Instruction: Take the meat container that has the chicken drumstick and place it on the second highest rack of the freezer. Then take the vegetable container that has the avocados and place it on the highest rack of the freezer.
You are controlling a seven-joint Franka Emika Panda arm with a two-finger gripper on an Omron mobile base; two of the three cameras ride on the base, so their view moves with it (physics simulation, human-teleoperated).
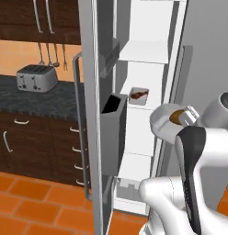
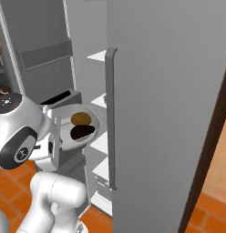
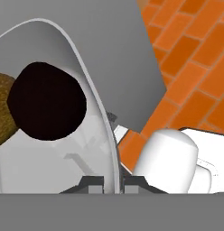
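We held the bowl (image 2: 76, 124) by its thin rim, gripper (image 3: 113, 182) pinched shut, just outside the freezer (image 1: 148, 50). It looked stiff and light; the loose avocados (image 2: 82, 126) could roll.

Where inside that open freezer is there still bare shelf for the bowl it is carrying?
The top shelf looks bare, bordered by the freezer walls. The shelf below is partly taken: the meat container with the chicken drumstick sits there. Lower shelves look bare too. The gripper pinches the rim of the vegetable container, outside the shelves.
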